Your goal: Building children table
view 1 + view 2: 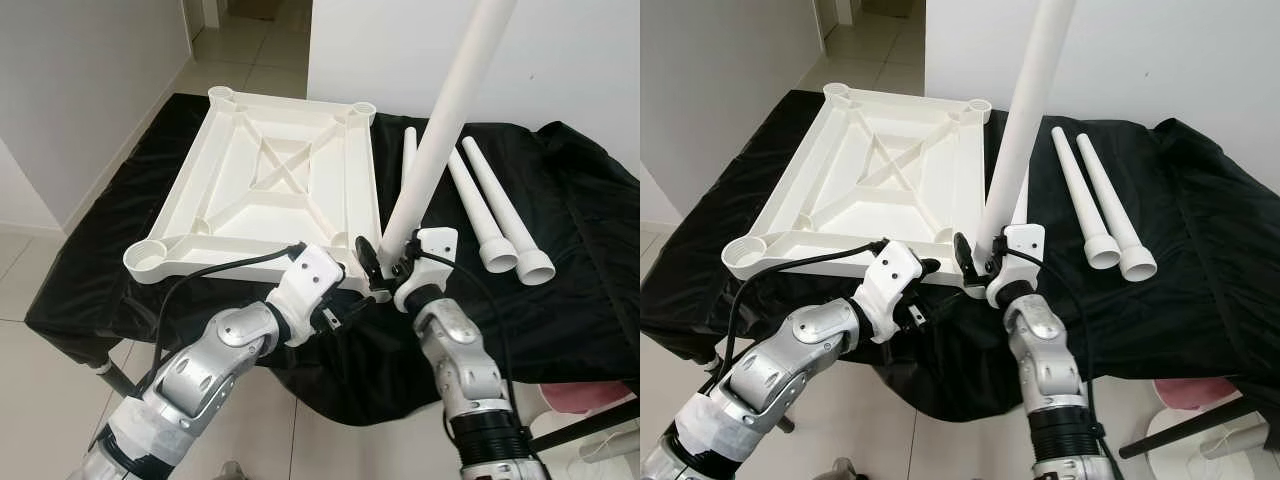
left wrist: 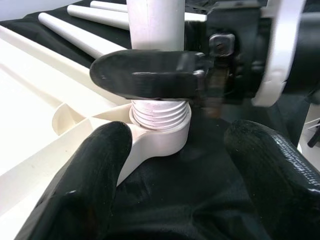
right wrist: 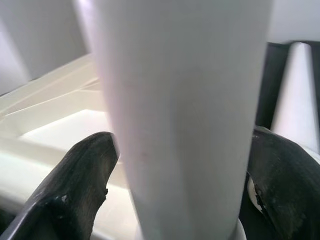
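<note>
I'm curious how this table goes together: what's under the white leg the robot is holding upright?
The leg, clamped by the right gripper, has its threaded end standing in the tabletop's corner socket. Some threads still show; how deep they go inside is hidden.

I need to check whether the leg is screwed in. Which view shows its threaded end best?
The left wrist view: the leg's threads sit partly exposed above the corner socket. The eye views hide them behind the right pincer; the right wrist view shows smooth shaft.
</note>
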